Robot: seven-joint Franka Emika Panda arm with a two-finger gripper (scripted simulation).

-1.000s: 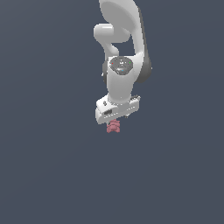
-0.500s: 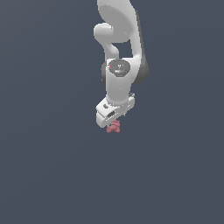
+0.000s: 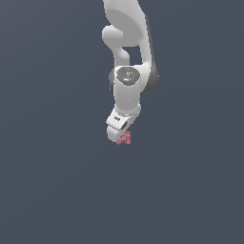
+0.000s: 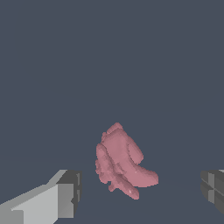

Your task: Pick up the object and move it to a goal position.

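The object (image 3: 125,139) is a small dusty pink-red lump with ridged lobes, lying on the dark grey floor just under the white hand. In the wrist view the object (image 4: 121,162) sits between the two fingers, nearer to the light grey finger (image 4: 65,197) than to the dark finger (image 4: 213,186), and touches neither. My gripper (image 3: 121,137) hangs straight above it on the white arm. The gripper (image 4: 140,192) is open, with a wide gap between its fingers. In the exterior view the hand hides part of the object.
The flat dark grey floor (image 3: 57,190) stretches around the arm on all sides. Apart from the arm and the object, I see nothing on it, and no goal marker shows.
The hand has turned about its vertical axis, so it now shows narrower in the exterior view. The object has stayed where it was.
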